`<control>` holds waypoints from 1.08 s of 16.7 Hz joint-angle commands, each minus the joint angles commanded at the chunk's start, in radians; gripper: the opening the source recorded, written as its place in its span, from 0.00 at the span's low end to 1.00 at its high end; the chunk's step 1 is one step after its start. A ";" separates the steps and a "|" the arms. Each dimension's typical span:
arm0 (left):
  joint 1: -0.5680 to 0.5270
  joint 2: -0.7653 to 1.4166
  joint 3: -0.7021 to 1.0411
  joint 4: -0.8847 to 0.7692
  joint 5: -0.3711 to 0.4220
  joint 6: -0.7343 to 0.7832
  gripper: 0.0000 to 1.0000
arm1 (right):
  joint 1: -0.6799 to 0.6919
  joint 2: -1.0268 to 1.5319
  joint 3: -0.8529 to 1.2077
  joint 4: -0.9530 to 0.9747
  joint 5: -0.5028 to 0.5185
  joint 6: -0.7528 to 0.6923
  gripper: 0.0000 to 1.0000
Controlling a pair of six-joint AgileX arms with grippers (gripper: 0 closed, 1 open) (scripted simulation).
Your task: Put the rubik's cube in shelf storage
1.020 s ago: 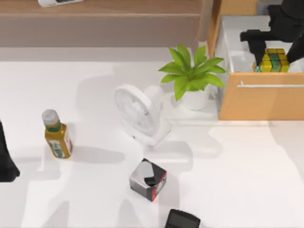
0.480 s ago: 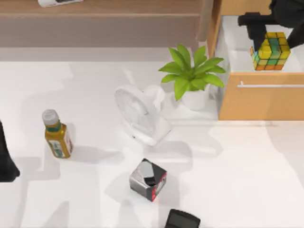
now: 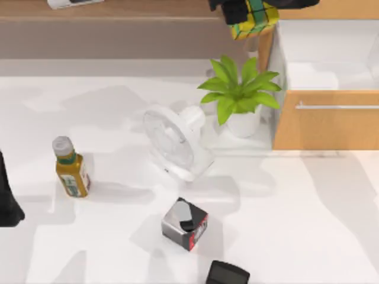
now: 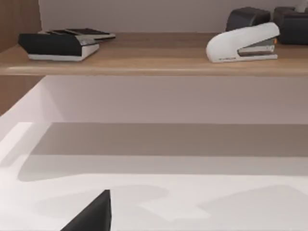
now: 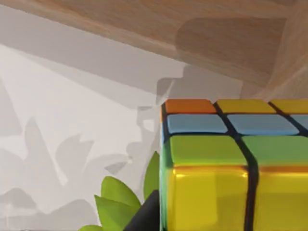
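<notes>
Held aloft at about one o'clock of the top view: small cube with a grid of yellow, green and orange squares split by dark lines, gripped in the black two-finger right gripper, jaws closed onto opposite faces, over the right end of the long light-brown wooden shelf with flat ledge and grey-brown recessed back. Not yet set down.

Probably light and rigid, hard plastic, no give under the pads. Glossy faces, so likely slippery; best taken flat on two opposite faces, centred, never on the corners. Layers may twist if squeezed off-centre. Not fragile, yet liable to roll or tumble if dropped on an edge.

In the right wrist view, close up: shiny yellow tiles, green row above, blue and orange beyond, dark seams between; green leaves below.

At three o'clock from the cube, orange-wood drawer with white inside and silver bar handle, open. At five o'clock of the shelf's end, green potted plant.

Left gripper parked at nine o'clock by the table's left edge; fingers' state impossible to tell.
</notes>
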 joint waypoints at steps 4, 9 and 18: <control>0.000 0.000 0.000 0.000 0.000 0.000 1.00 | 0.128 -0.016 -0.113 0.350 0.142 -0.059 0.00; 0.000 0.000 0.000 0.000 0.000 0.000 1.00 | 0.240 0.031 -0.278 0.865 0.365 -0.149 0.00; 0.000 0.000 0.000 0.000 0.000 0.000 1.00 | 0.318 0.191 -0.520 1.679 0.673 -0.232 0.00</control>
